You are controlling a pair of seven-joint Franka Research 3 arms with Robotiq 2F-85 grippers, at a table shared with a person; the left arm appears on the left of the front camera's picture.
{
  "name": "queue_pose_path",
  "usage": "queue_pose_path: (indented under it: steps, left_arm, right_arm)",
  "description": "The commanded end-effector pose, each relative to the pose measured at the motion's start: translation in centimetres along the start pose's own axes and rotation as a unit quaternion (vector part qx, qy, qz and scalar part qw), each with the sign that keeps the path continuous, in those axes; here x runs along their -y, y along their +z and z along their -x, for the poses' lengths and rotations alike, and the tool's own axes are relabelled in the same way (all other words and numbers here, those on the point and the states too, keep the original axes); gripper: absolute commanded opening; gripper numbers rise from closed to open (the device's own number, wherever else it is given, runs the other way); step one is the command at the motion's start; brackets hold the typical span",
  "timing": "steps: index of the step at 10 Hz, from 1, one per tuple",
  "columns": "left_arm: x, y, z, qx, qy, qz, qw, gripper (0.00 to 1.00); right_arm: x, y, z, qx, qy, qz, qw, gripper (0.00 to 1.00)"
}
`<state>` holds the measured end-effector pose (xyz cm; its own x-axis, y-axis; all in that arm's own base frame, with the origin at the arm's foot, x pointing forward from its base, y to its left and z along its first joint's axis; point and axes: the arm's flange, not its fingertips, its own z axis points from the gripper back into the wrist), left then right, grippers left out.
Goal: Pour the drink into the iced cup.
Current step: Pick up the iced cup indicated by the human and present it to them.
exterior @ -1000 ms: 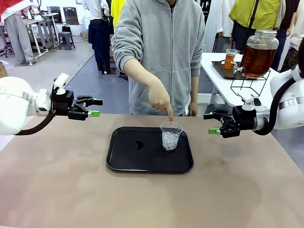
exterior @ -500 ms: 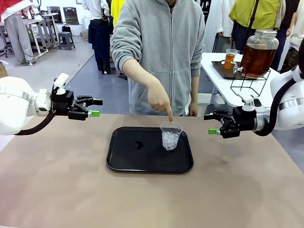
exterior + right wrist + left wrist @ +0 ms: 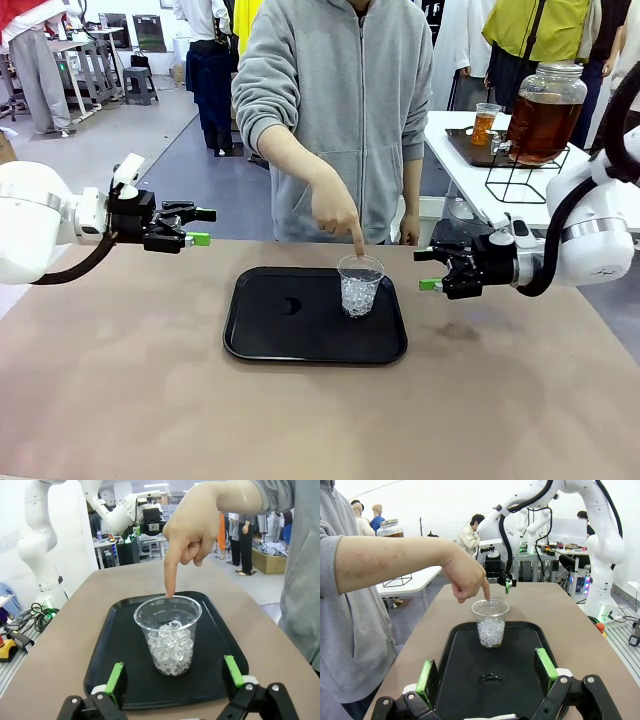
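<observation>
While a person's hand [image 3: 335, 212] points a forefinger down at the far rim of the cup [image 3: 360, 285], both grippers hang in the air with nothing in them. The cup is clear plastic, upright and part filled with ice [image 3: 357, 295]. It stands on the right half of a black tray [image 3: 260, 335] in the middle of the brown table [image 3: 130, 400]. The left gripper [image 3: 203, 226] is well to the left of the tray, over the table's far edge, its jaws spread wide and touching nothing. The right gripper [image 3: 425, 270] is just right of the tray and aimed toward the cup, its jaws also spread wide and empty. The drink [image 3: 535, 128], an amber-brown liquid, sits in a big round glass jar [image 3: 550, 88] on a wire stand [image 3: 520, 182] on a white table [image 3: 468, 188] at the far right, well apart from both grippers. A small cup [image 3: 485, 124] holding amber liquid stands just left of the jar.
</observation>
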<state>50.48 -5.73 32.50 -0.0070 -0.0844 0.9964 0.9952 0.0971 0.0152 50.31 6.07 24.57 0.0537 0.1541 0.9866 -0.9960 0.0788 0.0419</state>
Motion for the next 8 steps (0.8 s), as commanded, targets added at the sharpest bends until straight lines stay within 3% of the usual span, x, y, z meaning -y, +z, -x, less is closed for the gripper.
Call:
queue_pose_path:
  steps: [1,8]
  left_arm:
    - [0.1,-0.1,-0.3,-0.004,0.005,-0.001,1.000,1.00]
    - [0.1,-0.1,-0.3,-0.004,0.005,-0.001,1.000,1.00]
  right_arm:
    - [0.1,-1.1,0.7,0.006,0.011,0.006,1.000,1.00]
    - [-0.5,-4.6,2.6,0.021,0.015,0.020,0.999,1.00]
